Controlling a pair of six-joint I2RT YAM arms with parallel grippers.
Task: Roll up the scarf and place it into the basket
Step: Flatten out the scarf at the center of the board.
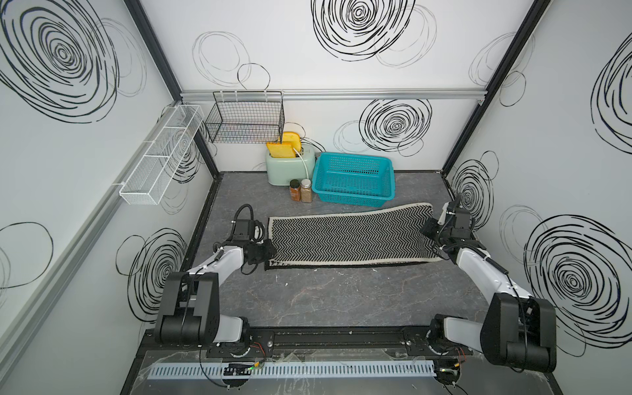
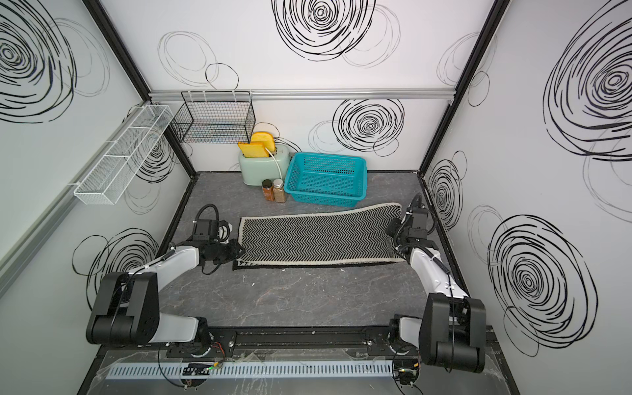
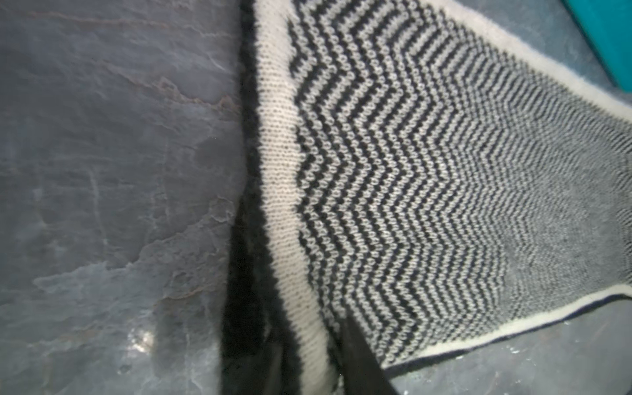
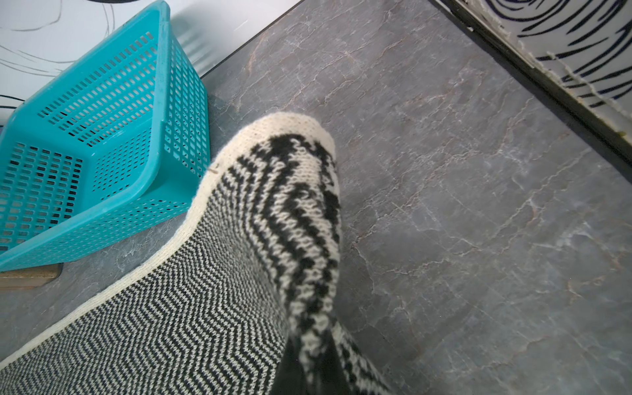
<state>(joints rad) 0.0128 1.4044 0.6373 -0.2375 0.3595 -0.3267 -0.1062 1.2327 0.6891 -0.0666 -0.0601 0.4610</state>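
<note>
Three swirl-printed walls (image 1: 290,61) enclose a grey marbled tabletop (image 1: 342,301) bearing the scarf (image 1: 349,239).

Bright even light; soft shadows; top views bowed at edges; wrist views blurred close up.

High over the robot's end, the stereo head looks down and forward: both top views take in the whole cell, from the black-and-white knitted scarf (image 1: 349,236) (image 2: 318,236) to the turquoise plastic lattice basket (image 1: 352,197) (image 2: 325,199). The left wrist camera sits very close, looking along the scarf (image 3: 410,171) from one end, basket corner (image 3: 608,34) just in shot. The right wrist camera, equally close at the other end (image 4: 205,307), faces that basket (image 4: 164,102) too.
</note>
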